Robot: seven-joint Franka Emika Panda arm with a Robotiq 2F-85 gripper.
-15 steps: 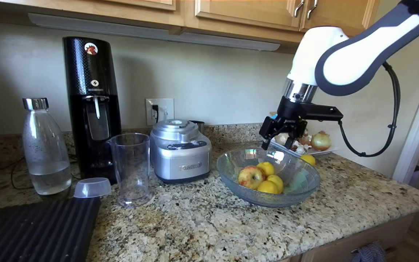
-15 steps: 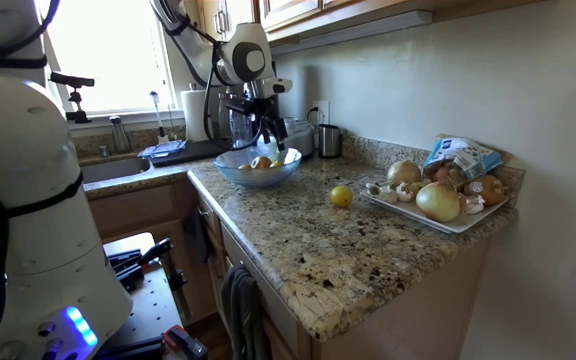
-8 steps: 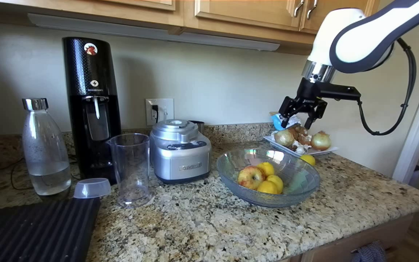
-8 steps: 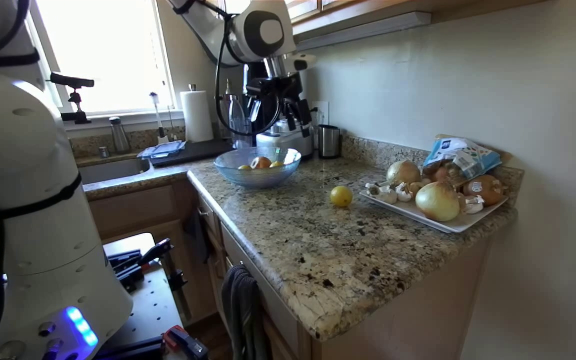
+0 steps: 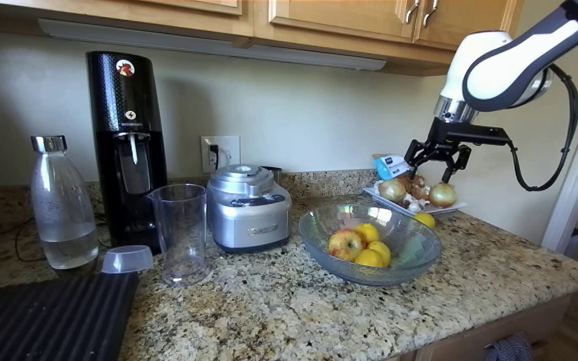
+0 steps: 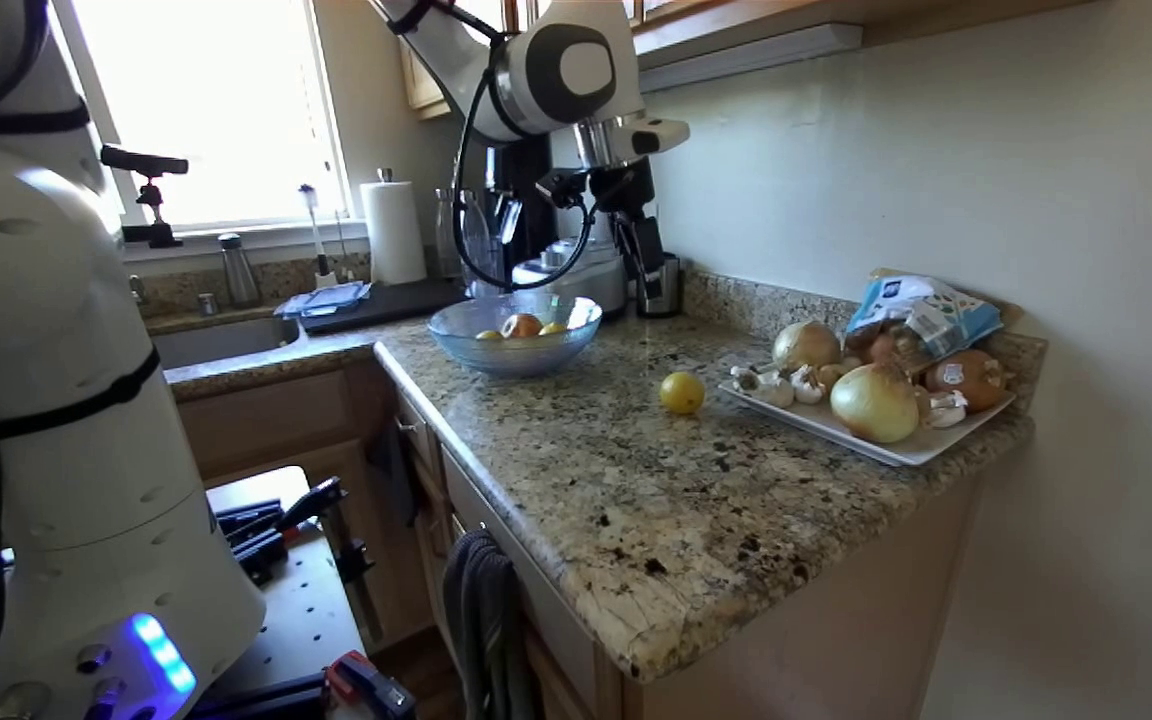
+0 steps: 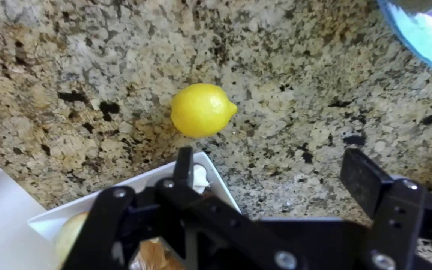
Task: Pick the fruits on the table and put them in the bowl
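One yellow lemon point(image 5: 425, 219) lies on the granite table point(image 5: 269, 316), beyond the bowl; it also shows in an exterior view point(image 6: 682, 392) and in the wrist view point(image 7: 203, 110). The clear glass bowl point(image 5: 412, 255) holds a red-yellow apple point(image 5: 345, 244) and several yellow fruits point(image 5: 379, 249); its rim shows in the wrist view point(image 7: 413, 48). My gripper point(image 5: 429, 178) is open and empty, in the air between bowl and tray. In the wrist view its fingertips point(image 7: 266, 155) stand wide apart, with the lemon just ahead of the left finger point(image 7: 185, 165).
A white tray point(image 6: 836, 437) with onions point(image 6: 876, 402), garlic and a blue bag point(image 6: 936, 310) stands close to the lemon. A steel appliance point(image 5: 249, 220), a tall clear glass point(image 5: 181, 235) and a black machine point(image 5: 128, 110) stand along the wall. Cabinets point(image 5: 339, 20) hang overhead.
My gripper has moved away from above the bowl toward the tray and lemon side. It rose first, then came slightly lower. The fruits and the bowl have not moved.
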